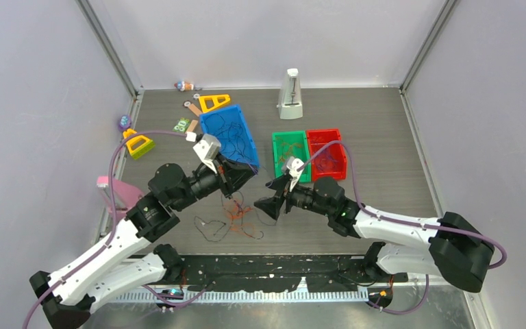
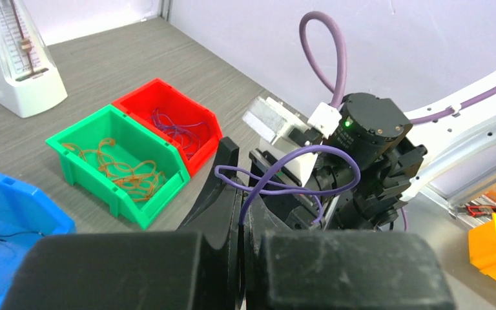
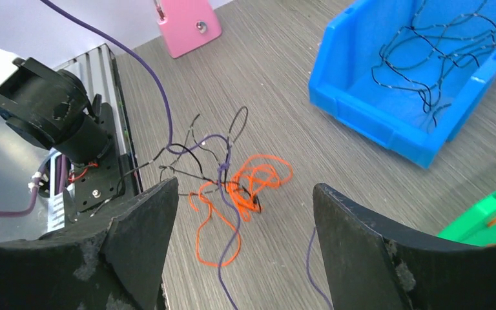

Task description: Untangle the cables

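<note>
Cables (image 3: pixel 232 181), main lot: orange, purple and black strands are lying knotted together on the table (image 1: pixel 383 137), on the near side of the green bin (image 1: pixel 274 156) and off toward its left.

Sorted lots: orange strands (image 2: pixel 119 168) are sitting inside the green bin; purple strands (image 2: pixel 177 129) are sitting in the red bin (image 1: pixel 343 159), which is touching the green bin's right wall; black strands (image 3: pixel 426 58) are sitting in the blue bin (image 1: pixel 248 137), just left of the green bin.

Left gripper (image 2: pixel 242 239): fingers are pressing together on one purple cable (image 2: pixel 244 205), which is looping up out of the pinch, nearer than the green bin.

Right gripper (image 3: pixel 245 194): fingers are standing wide apart above the knot and are holding nothing.

Progress, as a judgement: sorting is looking partly done, with all three bins already holding strands. All three colours are showing in the knot on the table, so several strands are waiting to be pulled out. The purple strand in the left gripper is most likely the one in hand.
</note>
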